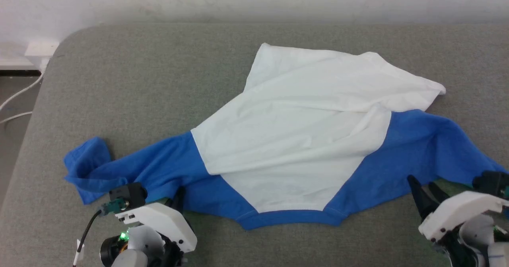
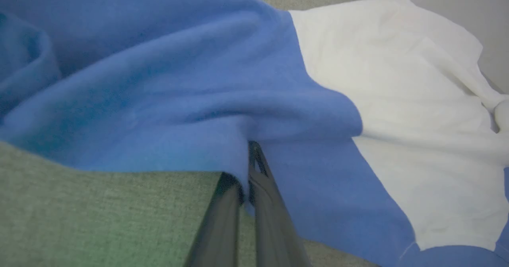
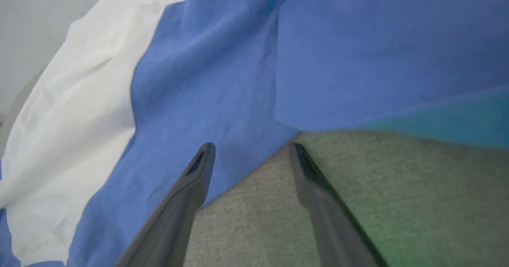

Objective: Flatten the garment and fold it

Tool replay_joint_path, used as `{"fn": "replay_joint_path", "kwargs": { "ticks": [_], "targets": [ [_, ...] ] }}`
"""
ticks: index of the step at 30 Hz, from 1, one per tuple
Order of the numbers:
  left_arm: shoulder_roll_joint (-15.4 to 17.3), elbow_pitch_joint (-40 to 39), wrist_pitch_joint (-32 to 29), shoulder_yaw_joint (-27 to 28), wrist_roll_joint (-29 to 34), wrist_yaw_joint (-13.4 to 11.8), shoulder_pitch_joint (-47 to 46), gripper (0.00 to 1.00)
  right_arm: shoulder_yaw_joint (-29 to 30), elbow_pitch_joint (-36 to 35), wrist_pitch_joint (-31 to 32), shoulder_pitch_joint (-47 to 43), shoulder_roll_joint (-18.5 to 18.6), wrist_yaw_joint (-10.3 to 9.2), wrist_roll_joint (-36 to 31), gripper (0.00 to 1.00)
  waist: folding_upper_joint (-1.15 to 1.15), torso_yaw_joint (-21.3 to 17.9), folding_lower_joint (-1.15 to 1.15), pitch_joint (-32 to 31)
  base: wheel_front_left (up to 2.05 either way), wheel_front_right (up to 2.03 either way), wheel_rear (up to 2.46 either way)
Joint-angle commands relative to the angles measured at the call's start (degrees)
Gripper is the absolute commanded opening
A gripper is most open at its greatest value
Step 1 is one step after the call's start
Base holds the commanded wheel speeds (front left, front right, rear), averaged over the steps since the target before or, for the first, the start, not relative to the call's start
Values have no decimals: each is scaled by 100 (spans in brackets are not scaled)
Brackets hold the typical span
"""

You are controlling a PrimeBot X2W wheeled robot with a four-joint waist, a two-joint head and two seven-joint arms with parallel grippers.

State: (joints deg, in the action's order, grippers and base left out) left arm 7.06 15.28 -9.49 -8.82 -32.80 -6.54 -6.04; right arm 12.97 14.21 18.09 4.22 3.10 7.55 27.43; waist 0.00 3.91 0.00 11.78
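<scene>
One grey tabletop [image 1: 139,80] carries the garment [image 1: 294,140], lying rumpled, neck trim toward the robot. I see my left tool [image 2: 246,167] pinching its blue sleeve edge; my right tool [image 3: 251,148] stands spread at the other sleeve's edge.

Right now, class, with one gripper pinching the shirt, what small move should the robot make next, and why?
Probably close the right gripper. Its fingers stand open on either side of a blue edge of the shirt, while the left gripper is shut on the other blue side. Both grips seem needed to pull it flat.
</scene>
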Motion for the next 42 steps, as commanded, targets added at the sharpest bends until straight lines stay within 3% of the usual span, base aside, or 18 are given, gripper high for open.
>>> {"fn": "replay_joint_path", "kwargs": {
  "ticks": [1,4,6,8,13,18,25,30,36,42],
  "targets": [
    [41,26,0,-9,-19,11,-14,0,-30,203,110,118,-23,-6,8,100,0,3,0,21,0,0,0],
    [43,13,-8,-39,-14,15,-40,0,-82,453,240,369,-23,-6,-80,100,0,12,0,51,0,0,0],
    [42,4,-11,-55,-21,22,-54,0,-98,558,269,503,-23,-6,-153,35,0,20,0,65,0,0,0],
    [43,2,-6,-67,-28,31,-63,0,-117,591,236,597,-23,-6,-252,0,0,27,0,66,0,0,0],
    [42,-95,107,-54,-88,112,-57,0,-147,369,119,539,-23,-6,-238,0,0,26,0,-69,0,0,0],
    [5,-695,179,104,-456,349,-42,0,-270,-606,235,187,-23,-6,-33,0,0,-39,0,-299,0,0,0],
    [236,-1835,-189,175,-721,553,-375,0,-97,-2530,1071,25,-23,-6,-571,0,0,-148,0,-514,0,0,0],
    [464,-2454,-659,197,-818,573,-1022,0,-138,-3485,1826,584,197,-6,-1349,0,0,-231,0,-439,0,0,0],
    [716,-2517,-1084,353,-828,471,-2279,0,-414,-3362,2447,2002,827,-6,-1393,0,0,-384,0,6,0,0,0],
    [899,-1961,-1242,571,-748,306,-3890,0,-833,-2478,2581,3918,1345,-6,-1492,0,0,-563,0,826,0,0,0]
  ]
}}
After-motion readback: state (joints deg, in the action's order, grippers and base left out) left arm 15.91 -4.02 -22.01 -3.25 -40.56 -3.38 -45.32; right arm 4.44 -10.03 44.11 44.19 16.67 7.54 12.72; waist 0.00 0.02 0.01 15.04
